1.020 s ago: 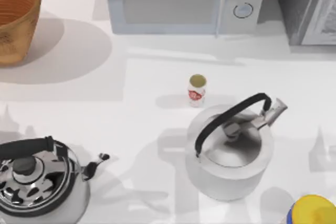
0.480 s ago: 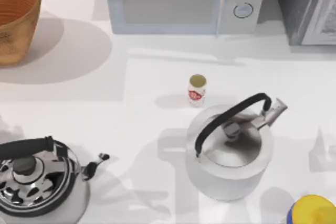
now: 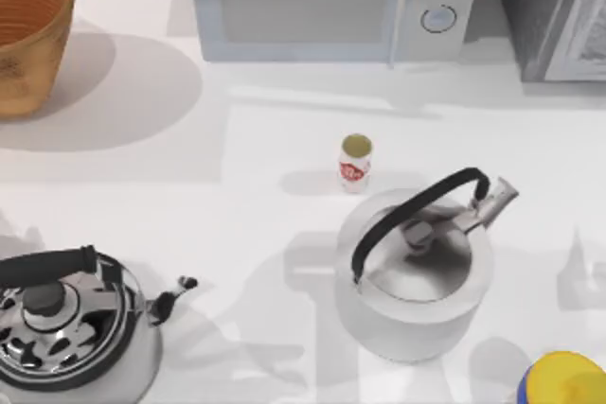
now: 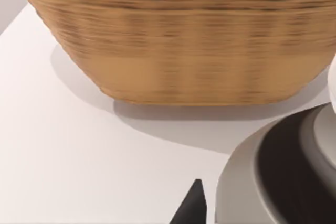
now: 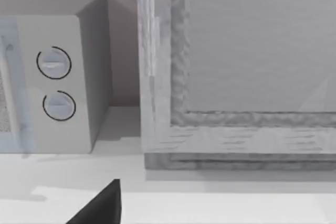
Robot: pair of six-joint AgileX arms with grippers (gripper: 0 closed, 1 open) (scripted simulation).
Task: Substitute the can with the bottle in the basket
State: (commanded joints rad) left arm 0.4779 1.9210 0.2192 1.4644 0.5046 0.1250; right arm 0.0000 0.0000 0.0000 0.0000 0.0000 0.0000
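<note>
- Can stands upright on the white table, near the middle, apart from everything else; its olive-gold top faces the overhead camera and the red mark shows on its side.
- Just beside it, toward the near right, sits a matte grey kettle with a black arched handle and a spout pointing right.
- Basket, brown-orange and woven, stands at the far left corner, well apart from the can; what lies inside it cannot be told.
- A shiny chrome kettle with a black handle sits at the near left.
- A microwave stands along the far edge, with a grey cabinet at its right.
- A yellow and blue object shows partly at the near right corner; what it is cannot be told.
- From the left wrist camera, the basket's ribbed wall looms close above its shadow, with a grey rounded rim and a dark fingertip of the left gripper; how wide its jaws stand I cannot tell.
- From the right wrist camera, the microwave's two dials and the cabinet face the lens, and a dark fingertip of the right gripper shows; its jaws' spread I cannot tell either.
</note>
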